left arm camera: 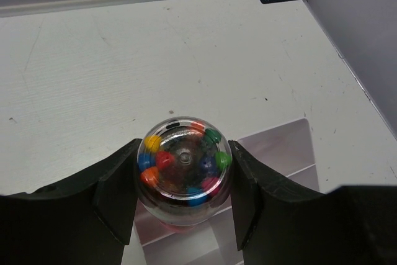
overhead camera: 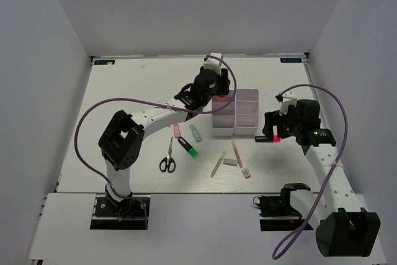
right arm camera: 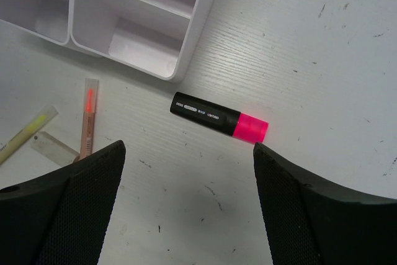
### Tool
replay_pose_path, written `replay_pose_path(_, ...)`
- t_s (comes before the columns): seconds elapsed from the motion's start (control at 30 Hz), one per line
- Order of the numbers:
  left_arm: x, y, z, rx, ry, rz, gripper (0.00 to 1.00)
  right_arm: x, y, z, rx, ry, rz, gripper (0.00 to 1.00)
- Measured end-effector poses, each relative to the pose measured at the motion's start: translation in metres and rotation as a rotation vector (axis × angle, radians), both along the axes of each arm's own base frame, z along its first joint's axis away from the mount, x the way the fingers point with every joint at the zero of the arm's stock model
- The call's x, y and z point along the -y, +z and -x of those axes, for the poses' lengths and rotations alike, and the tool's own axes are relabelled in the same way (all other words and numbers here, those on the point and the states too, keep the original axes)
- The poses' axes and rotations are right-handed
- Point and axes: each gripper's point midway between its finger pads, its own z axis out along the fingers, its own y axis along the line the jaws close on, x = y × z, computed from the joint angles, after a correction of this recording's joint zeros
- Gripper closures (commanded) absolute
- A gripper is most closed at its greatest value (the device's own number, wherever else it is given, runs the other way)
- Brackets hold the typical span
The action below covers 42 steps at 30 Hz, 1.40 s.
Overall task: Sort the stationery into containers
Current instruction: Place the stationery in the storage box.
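Observation:
My left gripper [left arm camera: 184, 175] is shut on a small clear round tub of coloured pins [left arm camera: 184, 164], held above the far left corner of the white six-bin block [left arm camera: 279, 147]. In the top view the left gripper [overhead camera: 218, 86] hangs over the bins [overhead camera: 236, 116]. My right gripper [right arm camera: 189, 150] is open well above the table, with a black-pink marker [right arm camera: 219, 118] lying just beyond its fingertips. This marker [overhead camera: 267, 138] lies right of the bins, below the right gripper [overhead camera: 273, 130].
In front of the bins lie a pink marker [overhead camera: 177, 130], a mint-green marker [overhead camera: 195, 132], a black-green marker [overhead camera: 188, 146], scissors [overhead camera: 168, 156], a cream stick [overhead camera: 218, 164], a pink stick [overhead camera: 236, 153], a grey eraser [overhead camera: 230, 162] and a tan eraser [overhead camera: 247, 173].

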Motion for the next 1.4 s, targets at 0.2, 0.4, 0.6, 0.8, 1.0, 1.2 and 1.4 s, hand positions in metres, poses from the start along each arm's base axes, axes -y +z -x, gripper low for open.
replay_pose_path(0.2,0.0,0.001,0.0,0.003,-0.005,-0.017,1.0,0.0,0.0,0.0,0.0,0.0,0.0,0.15)
replay_pose_path(0.4,0.0,0.001,0.001,0.012,-0.019,-0.065,1.0,0.0,0.0,0.0,0.0,0.0,0.0,0.15)
replay_pose_path(0.6,0.004,0.003,0.005,0.049,-0.037,-0.098,1.0,0.0,0.0,0.0,0.0,0.001,0.0,0.15)
replay_pose_path(0.8,0.01,0.003,0.009,0.091,-0.05,-0.103,1.0,0.0,0.0,0.0,0.0,0.001,0.001,0.15)
replay_pose_path(1.0,0.012,0.004,0.01,0.116,-0.055,-0.113,0.95,0.0,0.0,0.0,0.001,0.002,0.001,0.15)
replay_pose_path(1.2,0.007,-0.011,0.013,0.101,-0.05,-0.148,0.99,0.0,0.0,0.0,0.001,0.002,0.001,0.15)
replay_pose_path(1.4,0.004,-0.015,0.013,0.102,-0.046,-0.171,0.96,0.0,0.0,0.0,0.001,0.002,0.001,0.15)
